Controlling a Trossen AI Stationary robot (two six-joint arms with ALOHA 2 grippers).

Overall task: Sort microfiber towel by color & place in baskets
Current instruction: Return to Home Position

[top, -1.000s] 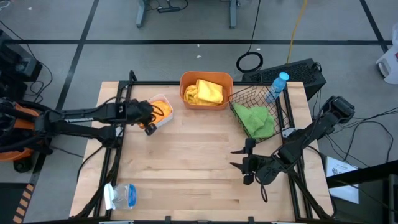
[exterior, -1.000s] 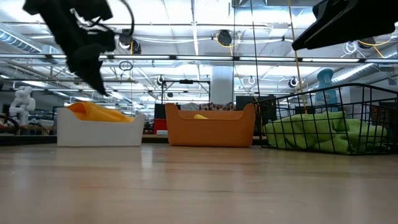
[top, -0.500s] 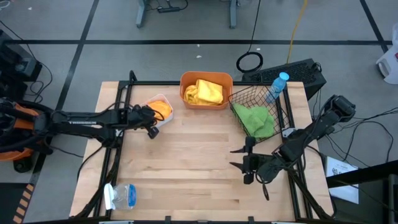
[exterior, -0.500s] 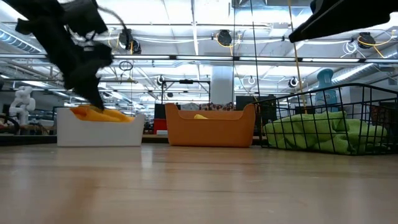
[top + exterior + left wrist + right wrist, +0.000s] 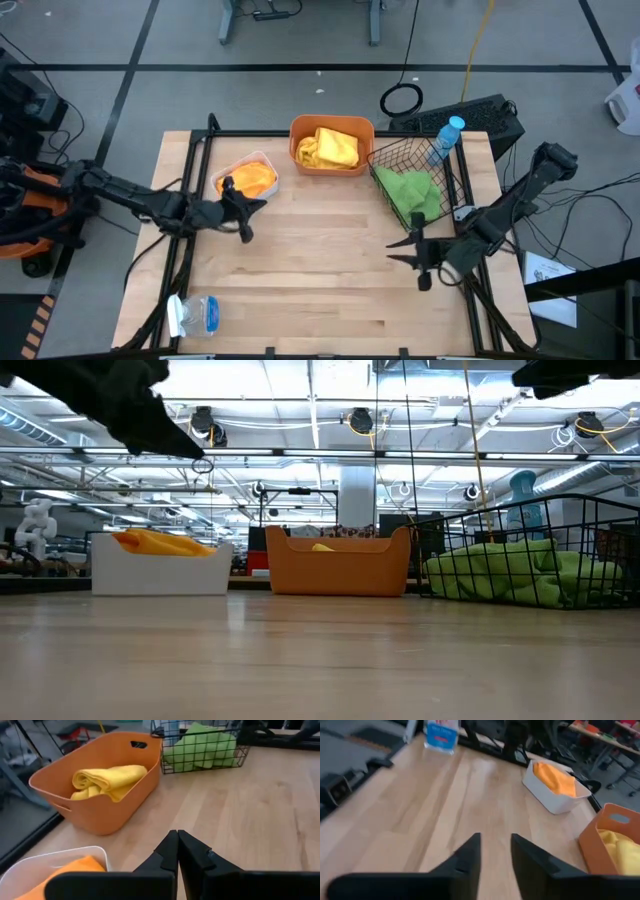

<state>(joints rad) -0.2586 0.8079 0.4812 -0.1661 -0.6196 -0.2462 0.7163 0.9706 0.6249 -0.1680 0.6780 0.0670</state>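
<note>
High view: left gripper (image 5: pixel 255 206), fingers pressed together and empty, raised near the white tray (image 5: pixel 268 160), orange towel (image 5: pixel 250 180) inside; right gripper (image 5: pixel 397 255), fingers a narrow gap apart, empty, in front of the wire basket (image 5: pixel 445 175) with the green towel (image 5: pixel 415 195). Farthest back, yellow towel (image 5: pixel 330 147) in the orange tub (image 5: pixel 332 120). Probably nothing left to grasp, so just pull each arm away from the baskets, sideways.

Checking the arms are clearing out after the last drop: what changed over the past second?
The left gripper, shut and empty, rose off the white tray and moved frontward and slightly rightward; the right gripper, open, drew back slightly rightward. Nothing was grasped or released. The orange towel, yellow towel and green towel lie unmoved.
</note>
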